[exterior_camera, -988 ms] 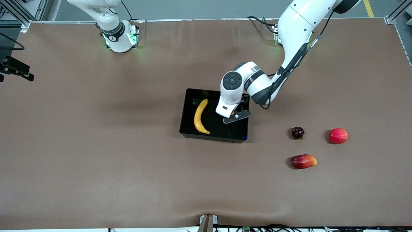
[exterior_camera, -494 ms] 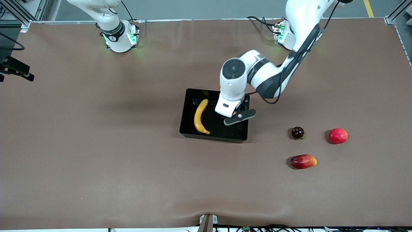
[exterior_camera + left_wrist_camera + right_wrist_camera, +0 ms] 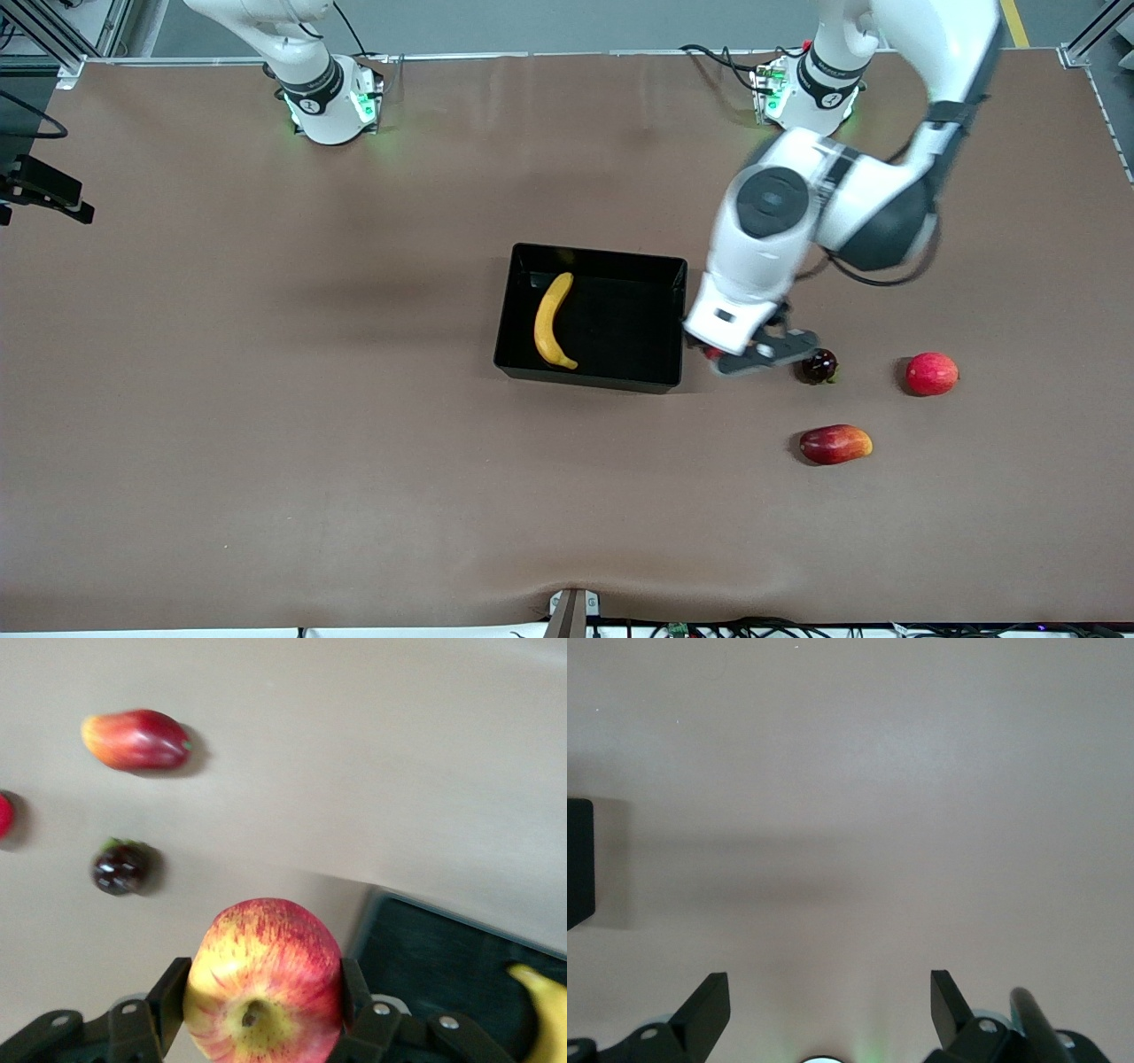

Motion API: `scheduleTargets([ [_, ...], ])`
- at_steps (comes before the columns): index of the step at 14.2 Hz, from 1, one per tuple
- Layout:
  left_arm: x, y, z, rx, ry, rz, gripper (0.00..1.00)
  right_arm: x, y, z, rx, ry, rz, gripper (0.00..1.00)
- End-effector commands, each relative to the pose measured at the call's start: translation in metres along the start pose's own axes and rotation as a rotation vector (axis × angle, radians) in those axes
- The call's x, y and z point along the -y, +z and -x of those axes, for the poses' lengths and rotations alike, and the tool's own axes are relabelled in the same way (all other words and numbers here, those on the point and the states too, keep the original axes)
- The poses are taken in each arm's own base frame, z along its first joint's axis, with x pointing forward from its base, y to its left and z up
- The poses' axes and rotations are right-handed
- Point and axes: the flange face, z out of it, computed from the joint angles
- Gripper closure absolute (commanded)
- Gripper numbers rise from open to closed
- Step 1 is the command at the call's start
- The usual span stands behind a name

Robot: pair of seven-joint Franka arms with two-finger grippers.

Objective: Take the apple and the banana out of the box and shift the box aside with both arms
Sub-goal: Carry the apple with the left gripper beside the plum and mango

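Note:
My left gripper (image 3: 753, 353) is shut on the apple (image 3: 263, 979), red with yellow streaks, and holds it up over the table just beside the box's wall at the left arm's end. In the front view the hand hides nearly all of the apple. The black box (image 3: 592, 383) sits mid-table with the yellow banana (image 3: 551, 321) lying in it toward the right arm's end. The box (image 3: 425, 948) and the banana's tip (image 3: 542, 1010) also show in the left wrist view. My right gripper (image 3: 830, 1010) is open and empty over bare table; its black fingers and its arm's base show in the front view.
A small dark round fruit (image 3: 819, 365) lies right by the left hand, toward the left arm's end. A plain red round fruit (image 3: 931, 373) lies farther that way. An oblong red-yellow fruit (image 3: 834, 444) lies nearer the front camera. A black corner (image 3: 578, 859) shows in the right wrist view.
The left arm has risen out of the box and swung toward the left arm's end of the table, carrying the apple past the box wall. The banana and box have not moved.

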Motion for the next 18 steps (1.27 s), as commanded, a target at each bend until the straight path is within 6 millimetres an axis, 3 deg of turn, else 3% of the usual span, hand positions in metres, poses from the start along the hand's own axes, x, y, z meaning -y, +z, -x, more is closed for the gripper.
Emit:
scheduleTargets([
  [1,0.054,0.009,-0.027,0.048,0.038,-0.019,1.0,-0.003,-0.003,-0.001,0.002,0.012,-0.004,0.0],
  [3,0.093,0.023,-0.05,0.069,0.015,-0.022,1.0,-0.003,-0.003,-0.001,0.002,0.012,-0.004,0.0],
  [6,0.142,0.065,-0.076,0.127,-0.032,-0.024,1.0,-0.004,-0.002,-0.001,0.002,0.014,-0.004,0.0],
  [11,0.2,0.122,-0.106,0.146,-0.021,0.012,1.0,0.003,-0.006,-0.001,-0.007,0.002,-0.019,0.0],
  [16,0.228,0.173,-0.111,0.133,-0.002,0.006,1.0,0.004,-0.007,-0.002,-0.017,0.001,-0.023,0.0],
  [18,0.227,0.193,-0.112,0.127,0.005,0.013,1.0,0.005,-0.007,-0.002,-0.017,-0.002,-0.021,0.0],
])
